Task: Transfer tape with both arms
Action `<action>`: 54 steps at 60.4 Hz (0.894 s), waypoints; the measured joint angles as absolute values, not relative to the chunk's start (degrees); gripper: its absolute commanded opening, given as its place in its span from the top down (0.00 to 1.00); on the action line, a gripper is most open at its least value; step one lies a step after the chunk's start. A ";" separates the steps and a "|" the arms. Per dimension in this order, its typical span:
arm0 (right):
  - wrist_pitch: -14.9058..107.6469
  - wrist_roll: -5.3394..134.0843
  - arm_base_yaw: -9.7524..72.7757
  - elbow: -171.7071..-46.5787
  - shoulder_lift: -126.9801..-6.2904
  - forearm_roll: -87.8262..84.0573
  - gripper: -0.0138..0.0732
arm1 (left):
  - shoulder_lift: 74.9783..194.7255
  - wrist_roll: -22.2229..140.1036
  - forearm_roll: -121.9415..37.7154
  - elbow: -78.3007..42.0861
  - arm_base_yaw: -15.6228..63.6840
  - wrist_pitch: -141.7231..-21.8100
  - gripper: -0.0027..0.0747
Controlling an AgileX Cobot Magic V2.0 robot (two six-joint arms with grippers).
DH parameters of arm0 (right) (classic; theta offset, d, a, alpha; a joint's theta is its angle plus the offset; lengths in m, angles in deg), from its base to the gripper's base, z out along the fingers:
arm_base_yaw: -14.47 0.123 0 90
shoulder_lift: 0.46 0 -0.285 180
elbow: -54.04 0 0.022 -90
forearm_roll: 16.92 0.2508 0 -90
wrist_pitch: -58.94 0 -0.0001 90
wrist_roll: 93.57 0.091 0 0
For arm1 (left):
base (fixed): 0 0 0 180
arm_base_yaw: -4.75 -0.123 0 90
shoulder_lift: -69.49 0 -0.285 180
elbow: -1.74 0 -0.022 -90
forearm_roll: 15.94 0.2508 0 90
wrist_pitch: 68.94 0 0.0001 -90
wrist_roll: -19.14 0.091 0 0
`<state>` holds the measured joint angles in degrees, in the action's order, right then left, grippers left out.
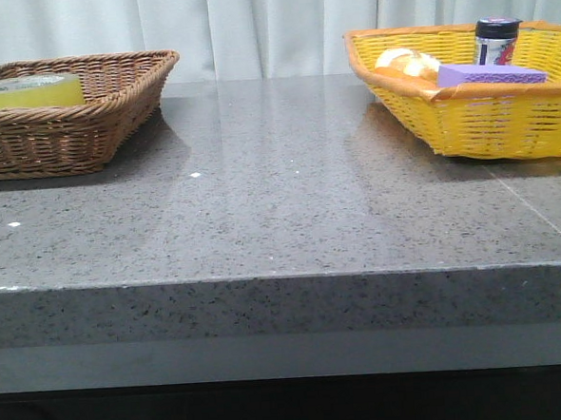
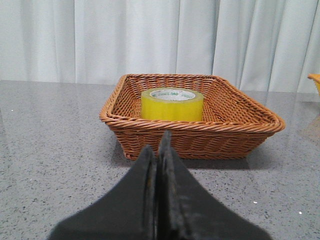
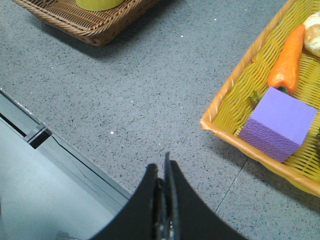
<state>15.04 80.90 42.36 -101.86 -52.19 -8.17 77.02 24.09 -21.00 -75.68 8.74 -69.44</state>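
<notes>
Tape (image 2: pixel 172 104): thick roll, translucent yellow, pale core with green print; lies flat inside brown wicker basket (image 2: pixel 235 131) on grey speckled countertop (image 1: pixel 281 210). Left gripper (image 2: pixel 159 150): jaws pressed together, empty, short of the basket. Right gripper (image 3: pixel 162 170): jaws together, empty, over the countertop edge. Yellow basket (image 3: pixel 227 102): purple sponge block (image 3: pixel 281 123), carrot (image 3: pixel 287 56).

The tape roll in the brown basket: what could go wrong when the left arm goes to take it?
1. The left gripper is shut; if it does not open wide first, it may only push the tape roll.
2. The roll lies flat behind the brown wicker basket rim, so a low approach may hit the rim and shift the basket.
3. The right gripper is shut too, so a handover could fail.
</notes>
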 measured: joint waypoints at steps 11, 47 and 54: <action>15.04 80.90 42.36 -101.86 -52.19 -8.17 0.92 | 77.02 24.09 -21.00 -75.68 8.74 -69.44 0.99; 27.97 80.90 26.28 -86.01 -35.99 -8.39 0.92 | 77.02 24.09 -21.00 -75.68 8.74 -69.36 0.99; 33.42 80.90 20.54 -77.95 -28.74 -9.25 0.92 | 77.02 24.09 -21.00 -75.68 8.74 -69.36 0.99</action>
<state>33.42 80.90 20.54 -77.95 -28.74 -9.25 77.02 24.09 -21.00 -75.68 8.74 -69.36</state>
